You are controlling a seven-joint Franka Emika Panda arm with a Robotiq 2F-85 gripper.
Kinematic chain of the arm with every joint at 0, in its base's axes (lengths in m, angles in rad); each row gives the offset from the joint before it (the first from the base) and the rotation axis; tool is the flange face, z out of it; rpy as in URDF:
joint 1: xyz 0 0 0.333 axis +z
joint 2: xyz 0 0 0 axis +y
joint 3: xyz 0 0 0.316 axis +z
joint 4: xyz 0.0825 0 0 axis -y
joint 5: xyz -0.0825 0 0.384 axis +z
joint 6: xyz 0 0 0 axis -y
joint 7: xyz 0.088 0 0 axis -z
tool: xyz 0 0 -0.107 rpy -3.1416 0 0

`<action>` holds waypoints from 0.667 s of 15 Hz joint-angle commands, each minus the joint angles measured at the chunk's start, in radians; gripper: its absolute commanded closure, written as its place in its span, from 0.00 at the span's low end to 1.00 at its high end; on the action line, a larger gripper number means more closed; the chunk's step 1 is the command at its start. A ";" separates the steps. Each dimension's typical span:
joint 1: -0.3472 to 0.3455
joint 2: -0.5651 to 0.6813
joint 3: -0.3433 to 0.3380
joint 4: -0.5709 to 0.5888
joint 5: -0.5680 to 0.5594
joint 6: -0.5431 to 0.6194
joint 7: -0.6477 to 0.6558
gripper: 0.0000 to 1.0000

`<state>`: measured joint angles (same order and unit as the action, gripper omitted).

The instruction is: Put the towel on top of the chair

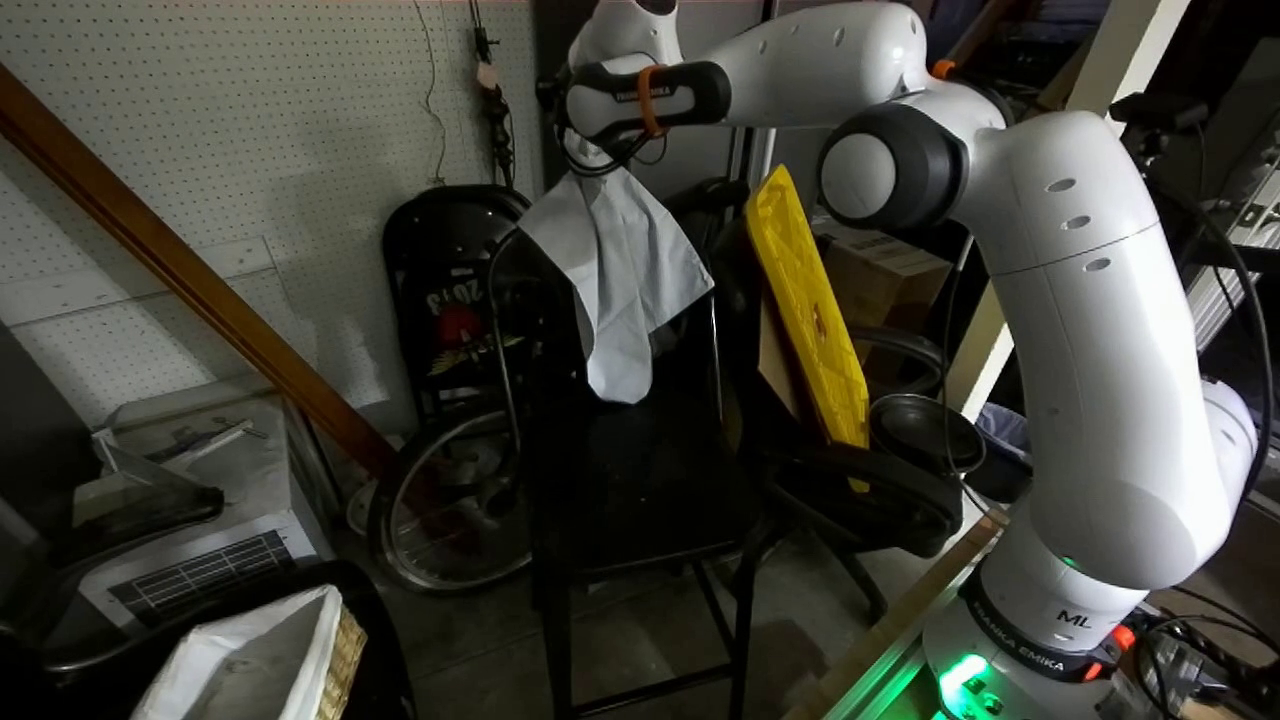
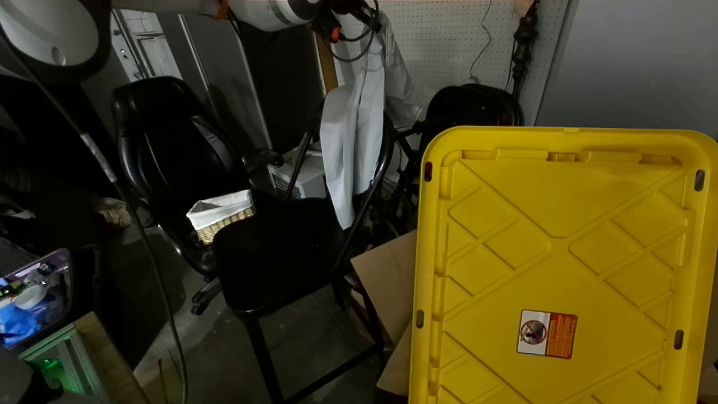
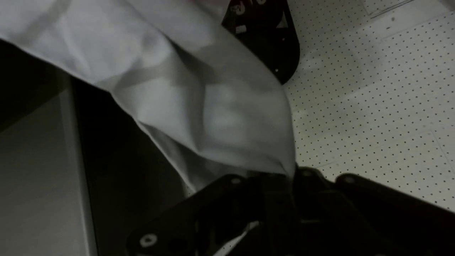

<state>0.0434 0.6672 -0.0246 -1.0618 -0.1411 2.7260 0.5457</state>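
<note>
One tool (image 3: pixel 286 176) pinches the towel (image 1: pixel 625 285) high up; if released now, lopsided hanging weight could pull it past the top edge of the chair (image 1: pixel 640 480).

White arm (image 1: pixel 1105 380) — orange band (image 1: pixel 649 98), dark joint collar (image 1: pixel 928 165), green base light (image 1: pixel 963 672) — black tool (image 3: pixel 291 175)

Matt cloth towel (image 1: pixel 622 285), plastic lid (image 2: pixel 561 269)

It looks like a garage or storeroom: behind the fingers (image 3: pixel 279 201) stands a pegboard wall (image 1: pixel 290 130), and below them, off to either side over a grey floor (image 2: pixel 230 348), crowd a bicycle wheel (image 1: pixel 470 515), a yellow storage lid (image 2: pixel 561 264) and a cardboard box (image 1: pixel 882 280).
</note>
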 commanded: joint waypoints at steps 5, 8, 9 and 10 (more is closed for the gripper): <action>-0.005 0.004 0.005 -0.005 0.008 -0.056 0.014 0.56; 0.010 -0.004 -0.025 -0.015 -0.025 -0.069 0.022 0.36; 0.008 -0.011 -0.016 -0.020 -0.015 -0.087 0.015 0.30; 0.013 -0.014 -0.023 -0.022 -0.020 -0.094 0.017 0.22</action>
<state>0.0428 0.6713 -0.0300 -1.0702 -0.1461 2.6665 0.5458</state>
